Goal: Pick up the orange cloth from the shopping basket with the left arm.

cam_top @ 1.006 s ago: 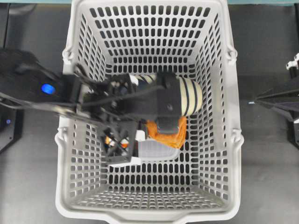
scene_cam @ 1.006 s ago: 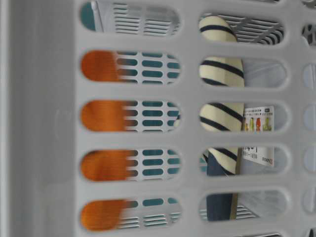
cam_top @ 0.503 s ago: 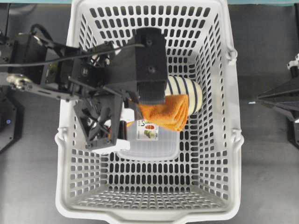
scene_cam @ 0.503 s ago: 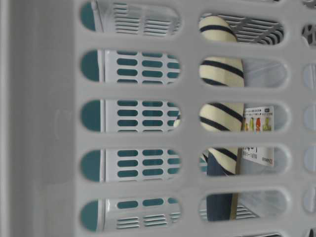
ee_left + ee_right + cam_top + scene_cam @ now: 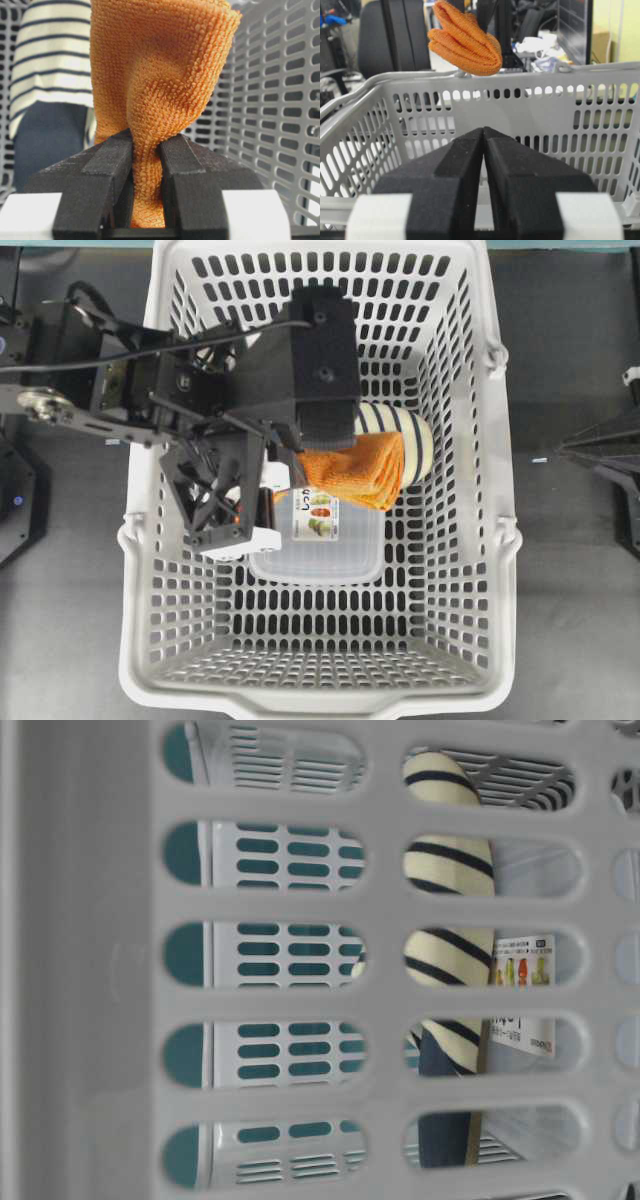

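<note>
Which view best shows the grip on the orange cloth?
The left wrist view: the orange cloth is pinched between the left gripper fingers. The overhead shows it partly under the arm; the right wrist view shows it hanging above the shopping basket rim; the table-level view shows none.

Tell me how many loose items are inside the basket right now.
2: a striped slipper and a clear plastic box on the floor. The orange cloth hangs lifted in the left gripper. More may be hidden.
</note>
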